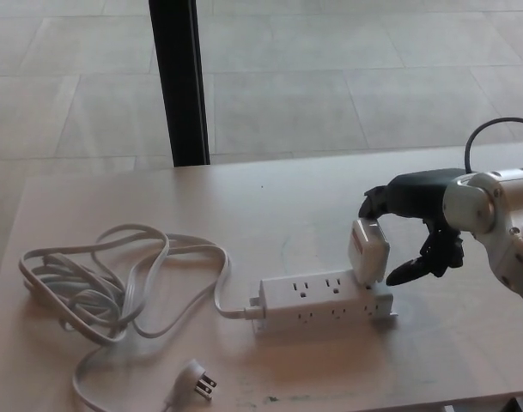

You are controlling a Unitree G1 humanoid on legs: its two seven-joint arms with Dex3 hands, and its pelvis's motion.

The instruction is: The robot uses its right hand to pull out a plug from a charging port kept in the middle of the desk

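One white plug (367, 251) sits in the power strip (325, 300), between the right hand's (413, 225) spread fingers; grip not closed.

A pale wooden desk (270, 197) fills the lower half of the view. Beyond its far edge lies a floor (347, 77) of large light-grey tiles. A black post (179, 81) rises from behind the desk, left of centre.

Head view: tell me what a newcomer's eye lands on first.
The black right hand at the desk's right, fingers spread around a white plug block standing tilted on the right end of the power strip. Next, the white cord lying in loose loops at the left.
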